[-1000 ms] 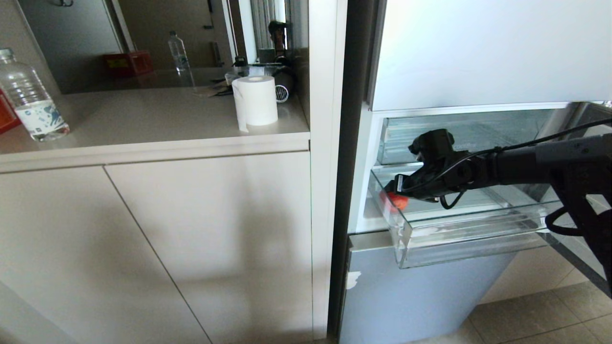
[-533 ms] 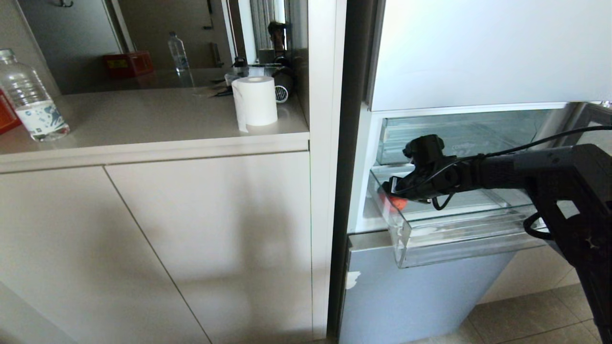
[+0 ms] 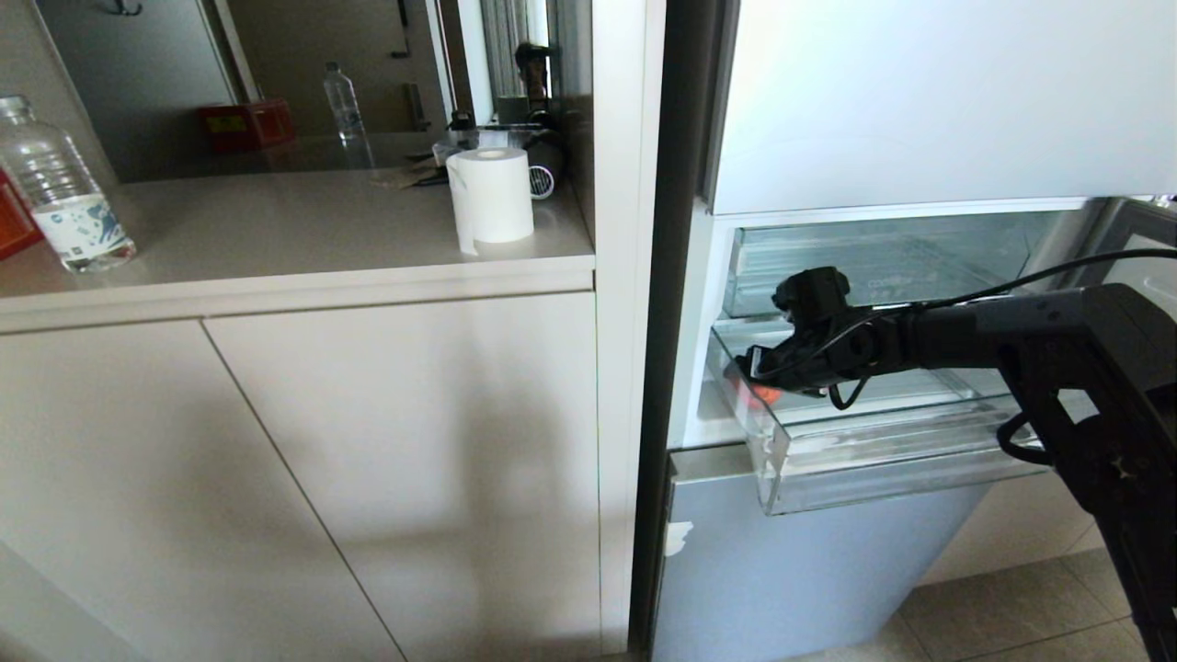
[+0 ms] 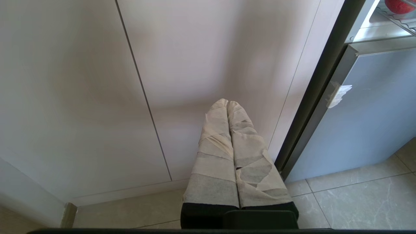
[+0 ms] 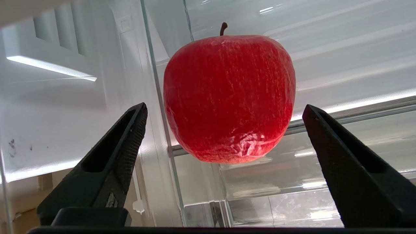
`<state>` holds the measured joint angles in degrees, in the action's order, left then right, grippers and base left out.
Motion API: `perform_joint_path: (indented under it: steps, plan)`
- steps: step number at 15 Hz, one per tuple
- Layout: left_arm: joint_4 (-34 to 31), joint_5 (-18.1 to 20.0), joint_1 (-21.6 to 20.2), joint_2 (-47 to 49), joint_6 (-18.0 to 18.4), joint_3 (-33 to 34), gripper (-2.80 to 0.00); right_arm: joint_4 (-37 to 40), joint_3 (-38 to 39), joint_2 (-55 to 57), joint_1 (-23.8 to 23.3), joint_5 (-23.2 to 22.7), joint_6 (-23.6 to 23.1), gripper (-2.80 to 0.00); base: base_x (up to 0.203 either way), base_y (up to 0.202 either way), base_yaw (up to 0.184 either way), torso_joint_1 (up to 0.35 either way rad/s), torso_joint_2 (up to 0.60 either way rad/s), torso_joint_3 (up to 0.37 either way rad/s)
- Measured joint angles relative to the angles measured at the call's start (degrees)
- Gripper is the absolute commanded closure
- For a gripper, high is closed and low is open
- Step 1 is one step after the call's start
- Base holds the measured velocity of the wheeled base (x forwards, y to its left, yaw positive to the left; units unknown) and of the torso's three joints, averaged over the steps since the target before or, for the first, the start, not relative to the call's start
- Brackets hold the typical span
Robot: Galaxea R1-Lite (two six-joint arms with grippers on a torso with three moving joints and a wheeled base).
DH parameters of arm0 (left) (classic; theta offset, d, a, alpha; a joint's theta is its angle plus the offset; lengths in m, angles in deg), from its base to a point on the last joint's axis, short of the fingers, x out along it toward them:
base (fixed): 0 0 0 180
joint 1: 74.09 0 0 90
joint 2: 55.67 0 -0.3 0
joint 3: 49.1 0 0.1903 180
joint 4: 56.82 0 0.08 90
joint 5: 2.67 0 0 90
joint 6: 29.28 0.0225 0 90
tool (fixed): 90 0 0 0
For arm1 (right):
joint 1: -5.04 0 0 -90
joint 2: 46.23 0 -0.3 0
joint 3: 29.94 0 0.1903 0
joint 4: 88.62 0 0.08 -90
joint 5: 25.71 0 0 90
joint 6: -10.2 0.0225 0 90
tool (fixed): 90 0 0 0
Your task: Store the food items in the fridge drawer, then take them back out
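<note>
**A:** What sits at the centre here?

**B:** A round, glossy red apple (image 5: 229,97) with a short brown stem, resting in the clear plastic fridge drawer (image 3: 883,460), tight in the corner on the robot's left, against the side wall.

**A:** And the arm?

**B:** The right end effector (image 5: 224,169) reaches in level, its black ribbed fingers (image 5: 125,143) spread wide on either side of the apple, clear of it. Judging by that gap, the fruit is about to be picked up rather than freshly set down.

**A:** What changed in the last second?

**B:** The jaws widened a little more, and the arm slid slightly towards that corner.

**A:** The other arm?

**B:** The left end effector (image 4: 229,105) hangs parked before the beige cupboard door (image 4: 81,81), tape-wrapped fingers pressed together.
</note>
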<state>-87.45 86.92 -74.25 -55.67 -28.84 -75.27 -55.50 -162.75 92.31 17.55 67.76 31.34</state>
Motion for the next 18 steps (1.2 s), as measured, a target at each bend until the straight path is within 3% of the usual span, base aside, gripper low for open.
perform_joint_path:
  steps: [18]
  plan:
    - [0.00,0.00,0.00,0.00,-0.02,0.00,0.00,1.02,-1.61,0.39,-0.96,1.38,-0.39,-2.80,0.000,0.000,0.000,0.000,0.00,0.000]
